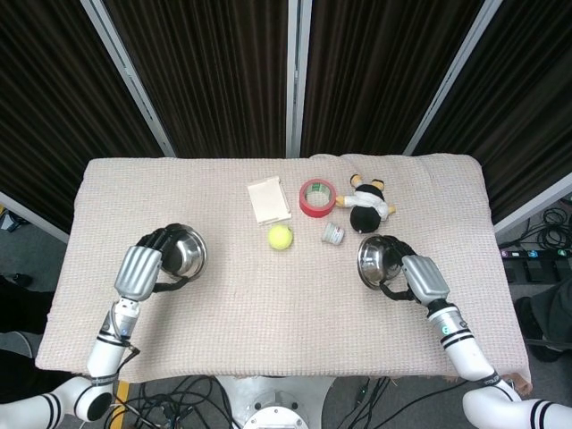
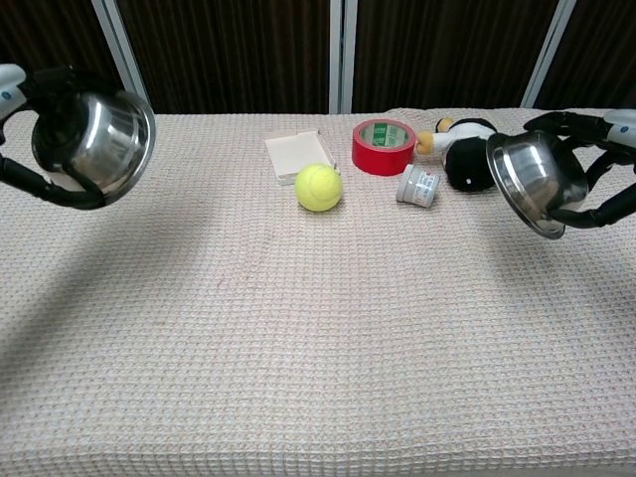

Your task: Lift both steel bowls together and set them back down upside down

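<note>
left robot hand (image 2: 30,129) and right robot hand (image 2: 596,169) each grasp a steel bowl — left bowl (image 2: 99,139), right bowl (image 2: 532,179) — tilted above the table (image 2: 318,328).

left steel bowl (image 2: 94,144) up off the table (image 2: 298,348), fingers (image 2: 55,194) of the left hand (image 1: 143,268) around its rim | right steel bowl (image 2: 537,179) likewise in the right hand's (image 1: 420,279) fingers (image 2: 586,214), tilted | between the hands: tennis ball (image 2: 318,187), small jar (image 2: 417,185) | behind: tape roll (image 2: 384,146), flat box (image 2: 298,154), plush toy (image 2: 472,149)
</note>
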### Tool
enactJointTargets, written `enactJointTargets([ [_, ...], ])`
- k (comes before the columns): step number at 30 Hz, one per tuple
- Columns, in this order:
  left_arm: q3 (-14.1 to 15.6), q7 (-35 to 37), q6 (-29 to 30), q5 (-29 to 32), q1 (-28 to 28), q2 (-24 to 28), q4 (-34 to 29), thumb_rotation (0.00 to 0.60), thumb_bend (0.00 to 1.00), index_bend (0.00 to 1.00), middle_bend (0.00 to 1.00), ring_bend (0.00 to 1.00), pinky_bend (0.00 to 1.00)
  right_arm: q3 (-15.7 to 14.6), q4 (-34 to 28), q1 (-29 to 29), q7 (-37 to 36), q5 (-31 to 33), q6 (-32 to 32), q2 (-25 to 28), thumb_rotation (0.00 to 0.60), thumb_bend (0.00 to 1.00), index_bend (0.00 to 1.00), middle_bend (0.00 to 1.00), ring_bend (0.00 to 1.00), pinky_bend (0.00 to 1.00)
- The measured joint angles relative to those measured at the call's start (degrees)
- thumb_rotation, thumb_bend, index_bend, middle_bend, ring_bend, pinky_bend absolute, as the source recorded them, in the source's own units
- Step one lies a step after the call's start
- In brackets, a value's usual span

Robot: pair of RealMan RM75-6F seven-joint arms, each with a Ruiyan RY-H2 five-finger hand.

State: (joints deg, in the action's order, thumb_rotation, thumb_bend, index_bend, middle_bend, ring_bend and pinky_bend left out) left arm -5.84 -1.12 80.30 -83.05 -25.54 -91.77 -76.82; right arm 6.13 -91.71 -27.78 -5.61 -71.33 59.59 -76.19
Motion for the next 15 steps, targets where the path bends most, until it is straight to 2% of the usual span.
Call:
enactJointTargets([
  [6, -1.7, 8.2, 5.4, -2.0, 1.5, -4.1, 1.0, 0.600, 0.14, 0.40, 0.39, 0.40, 0.63, 1.1, 1.7, 0.8, -9.6, -4.3, 2.8, -2.2, 0.600, 0.25, 0.41, 0.39, 0.27, 0.38],
  [15, -4.0, 25.0, 6.7, -2.0, 1.9, -11.6, -1.7, 0.600, 0.14, 0.40, 0.39, 0.40, 0.62, 3.2, 7.3, 0.2, -34.9, -10.3, 6.2, -9.3, 0.600, 0.25, 0.41, 0.39, 0.27, 0.38],
])
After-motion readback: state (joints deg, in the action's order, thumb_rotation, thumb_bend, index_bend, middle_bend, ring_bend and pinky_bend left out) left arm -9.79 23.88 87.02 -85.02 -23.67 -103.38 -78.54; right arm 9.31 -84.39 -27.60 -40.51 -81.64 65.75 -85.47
